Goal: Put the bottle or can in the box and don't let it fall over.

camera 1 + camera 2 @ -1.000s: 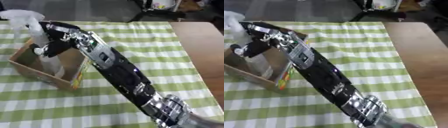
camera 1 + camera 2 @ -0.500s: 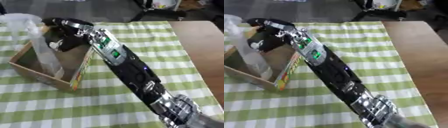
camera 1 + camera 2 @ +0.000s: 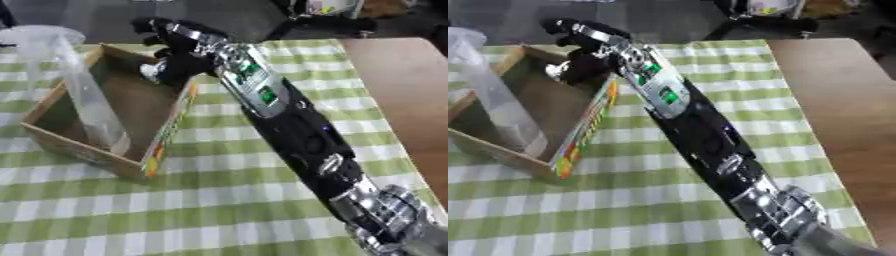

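One clear bottle [image 3: 83, 95] upright inside box [image 3: 166, 137] on checked surface [image 3: 219, 200], toward 9 o'clock. Right robot hand [image 3: 171, 65] above box's 1 o'clock corner, apart from bottle, fingers hard to read: cannot tell. Bottle top whole only in left eye view. Earlier closer to bottle, since withdrawn.

Colours: green check, brown card, black arm.

Cloth [image 3: 219, 200] green-and-white check; bare table [image 3: 402, 95] reddish brown. Box [image 3: 61, 142] brown card, its side flap [image 3: 162, 142] printed orange, yellow, green. Bottle [image 3: 83, 100] clear, colourless. Right hand [image 3: 171, 47] black with silver; arm [image 3: 289, 125] black, green patches, silver joint.
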Controlling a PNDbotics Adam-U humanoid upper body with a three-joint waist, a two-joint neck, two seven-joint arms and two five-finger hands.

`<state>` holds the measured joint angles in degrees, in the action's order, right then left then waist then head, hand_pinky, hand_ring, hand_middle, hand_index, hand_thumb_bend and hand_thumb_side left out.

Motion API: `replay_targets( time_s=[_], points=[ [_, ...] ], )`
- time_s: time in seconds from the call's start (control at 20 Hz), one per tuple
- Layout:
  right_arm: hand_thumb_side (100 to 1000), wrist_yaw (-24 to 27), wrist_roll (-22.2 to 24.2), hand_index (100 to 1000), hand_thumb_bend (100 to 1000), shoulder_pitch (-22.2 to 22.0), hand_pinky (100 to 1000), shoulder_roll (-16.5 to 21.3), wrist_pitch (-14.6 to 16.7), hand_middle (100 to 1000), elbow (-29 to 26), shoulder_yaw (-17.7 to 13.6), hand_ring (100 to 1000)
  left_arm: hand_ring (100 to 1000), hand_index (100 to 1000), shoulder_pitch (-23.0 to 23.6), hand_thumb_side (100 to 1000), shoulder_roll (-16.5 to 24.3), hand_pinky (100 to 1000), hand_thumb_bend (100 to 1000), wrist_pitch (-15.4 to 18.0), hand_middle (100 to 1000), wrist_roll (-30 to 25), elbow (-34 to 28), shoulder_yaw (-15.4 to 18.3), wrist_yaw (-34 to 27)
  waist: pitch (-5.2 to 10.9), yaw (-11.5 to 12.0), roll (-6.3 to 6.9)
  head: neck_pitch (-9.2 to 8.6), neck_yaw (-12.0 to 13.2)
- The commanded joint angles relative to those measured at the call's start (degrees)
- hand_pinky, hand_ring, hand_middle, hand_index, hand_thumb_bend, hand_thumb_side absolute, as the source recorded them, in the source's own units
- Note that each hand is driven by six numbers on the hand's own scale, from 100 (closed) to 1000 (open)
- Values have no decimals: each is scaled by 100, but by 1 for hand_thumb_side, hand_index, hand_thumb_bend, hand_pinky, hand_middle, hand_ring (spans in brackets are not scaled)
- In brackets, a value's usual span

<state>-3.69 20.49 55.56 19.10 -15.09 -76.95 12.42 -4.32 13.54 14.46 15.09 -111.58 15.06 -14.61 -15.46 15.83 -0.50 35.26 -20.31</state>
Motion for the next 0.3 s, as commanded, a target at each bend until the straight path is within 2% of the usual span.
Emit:
replay_targets(
  time_s=[0.05, 0.2, 0.3],
  points=[
    [100, 145, -95, 1000, 100, 43, 938, 306, -10, 1000, -289, -123, 1000, 778, 856, -5, 812, 108, 923, 184, 5, 881, 31, -66, 66, 24, 149, -16, 37, 12, 52],
    [100, 345, -214, 1000, 100, -48, 932, 502, -41, 1000, -500, -240, 1000, 779, 856, -2, 812, 107, 922, 186, 2, 881, 36, -63, 68, 29, 150, -46, 38, -13, 89],
    [169, 493, -308, 1000, 100, -127, 926, 650, -56, 1000, -655, -326, 1000, 779, 856, -5, 812, 105, 921, 186, 0, 881, 38, -63, 69, 31, 146, -60, 36, -35, 112]
  ],
)
